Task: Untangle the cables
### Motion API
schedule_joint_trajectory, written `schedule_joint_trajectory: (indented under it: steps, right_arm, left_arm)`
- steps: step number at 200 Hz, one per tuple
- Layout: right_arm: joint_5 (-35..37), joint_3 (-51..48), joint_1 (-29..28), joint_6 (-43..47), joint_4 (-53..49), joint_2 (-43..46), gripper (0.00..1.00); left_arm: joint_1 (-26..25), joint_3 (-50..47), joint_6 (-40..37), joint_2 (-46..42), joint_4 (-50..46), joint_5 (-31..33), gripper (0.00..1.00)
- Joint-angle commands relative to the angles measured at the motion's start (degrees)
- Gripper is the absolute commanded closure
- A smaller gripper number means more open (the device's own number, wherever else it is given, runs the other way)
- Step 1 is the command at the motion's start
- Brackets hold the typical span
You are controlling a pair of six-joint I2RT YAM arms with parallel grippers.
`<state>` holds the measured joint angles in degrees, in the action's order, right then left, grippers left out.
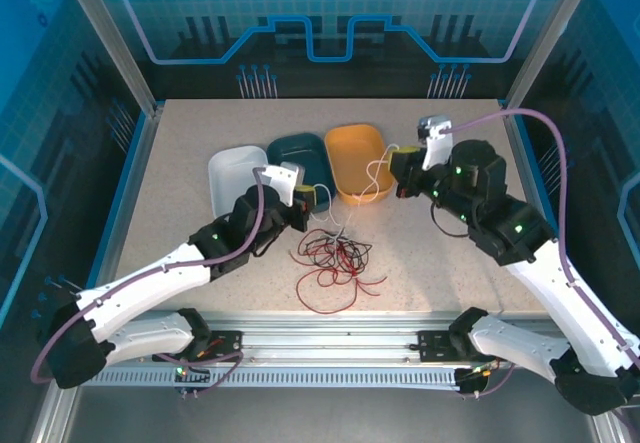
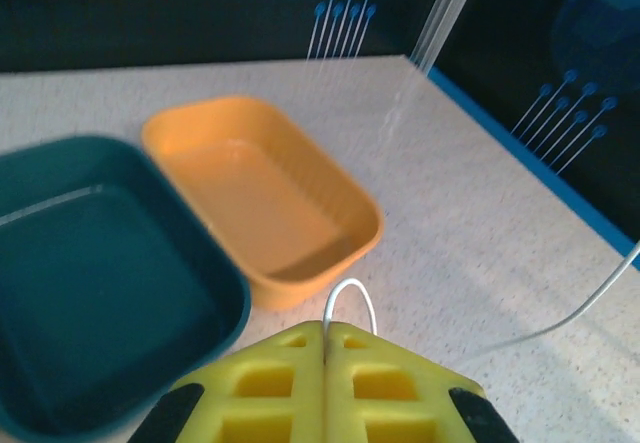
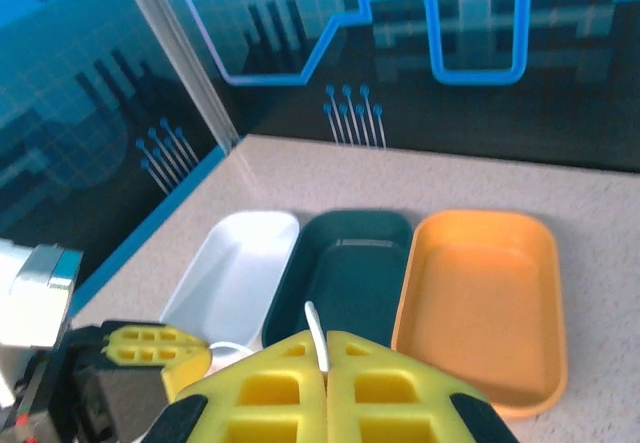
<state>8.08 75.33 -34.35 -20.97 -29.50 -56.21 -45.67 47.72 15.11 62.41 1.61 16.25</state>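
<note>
Whitish cable (image 1: 371, 180) is strung btwn both grippers at centre of the overhead view, sagging across the orange tray (image 1: 352, 153). Its long axis runs approx. left-right. The red and black tangle (image 1: 335, 255) lies just below, lower centre, nearer the left gripper (image 1: 303, 201). Left gripper (image 2: 325, 338) is clamped on a small loop of it, w/ the strand trailing off to frame right. Right gripper (image 1: 400, 176) is pinched on the same strand. Next pull prob. wants the grippers drawing apart along that axis, away from the tangle.

We see a robot lab cell: a speckled desk (image 1: 420, 273) fenced by metal posts (image 1: 108, 38) and blue circuit-print panels (image 1: 330, 23).
</note>
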Motion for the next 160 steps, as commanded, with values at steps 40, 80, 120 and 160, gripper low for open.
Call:
schedule_joint_trajectory:
  steps: [40,80,120,160]
  right_arm:
    - [-0.63,9.55,4.73,4.6,-2.53,-2.18,1.0]
    - [-0.84,10.49,7.51,4.64,-4.22,-0.26,1.0]
    - [-2.36,6.37,8.01,1.51,-4.86,3.71,1.0]
    - [0.69,-3.69,8.07,-2.88,-4.78,9.72,1.0]
  left_arm:
    - [-0.03,9.83,-6.41,2.73,-0.44,-7.79,1.0]
    - [0.05,14.23,-8.53,3.13,-0.72,-11.07,1.0]
    - [0.05,16.78,-8.71,4.29,-1.26,-12.5,1.0]
    - [0.01,18.93,-9.32,2.5,-0.59,-14.17,1.0]
